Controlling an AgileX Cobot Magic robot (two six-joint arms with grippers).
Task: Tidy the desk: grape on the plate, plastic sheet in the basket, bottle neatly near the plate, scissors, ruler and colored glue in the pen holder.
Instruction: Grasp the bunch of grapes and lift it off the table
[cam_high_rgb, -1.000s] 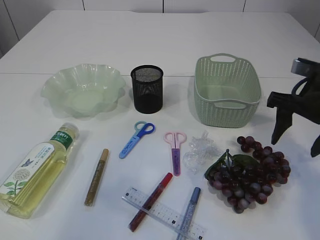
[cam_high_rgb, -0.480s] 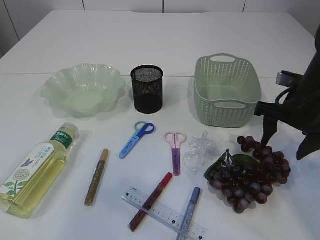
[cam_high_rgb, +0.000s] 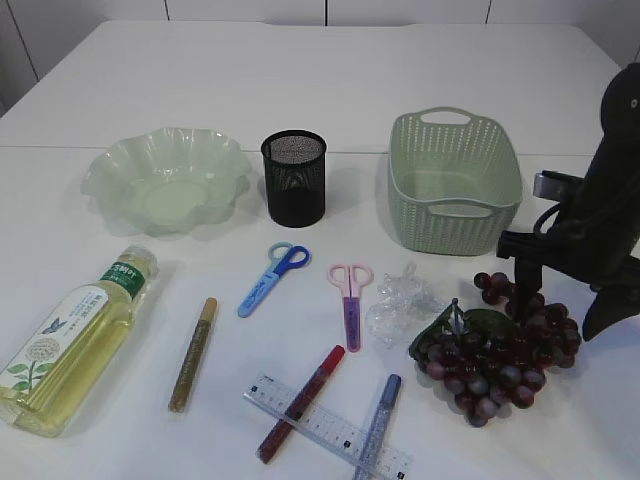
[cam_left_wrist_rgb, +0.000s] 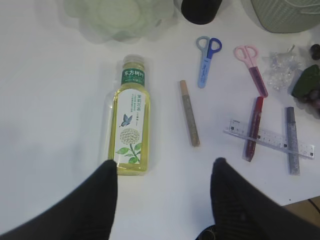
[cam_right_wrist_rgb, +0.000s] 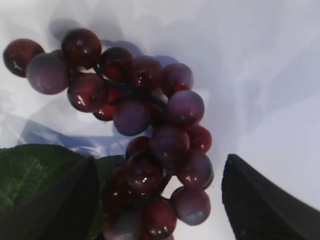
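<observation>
Right claw (cam_high_rgb: 565, 300), wide open and empty, straddles the grape (cam_right_wrist_rgb: 150, 150) from above, placed to close on it for the plate (cam_high_rgb: 165, 180).

bright even light, soft short shadows; right wrist close-up slightly blurred, grape (cam_right_wrist_rgb: 145, 130) skins show glare.

Both grippers open, neither holding anything.

The right gripper (cam_high_rgb: 565, 300) hangs low at the right edge of the exterior view, fingers pointing down and spread wide. The left gripper (cam_left_wrist_rgb: 162, 200) shows only in its wrist view, its two dark fingers parted, hovering high.
</observation>
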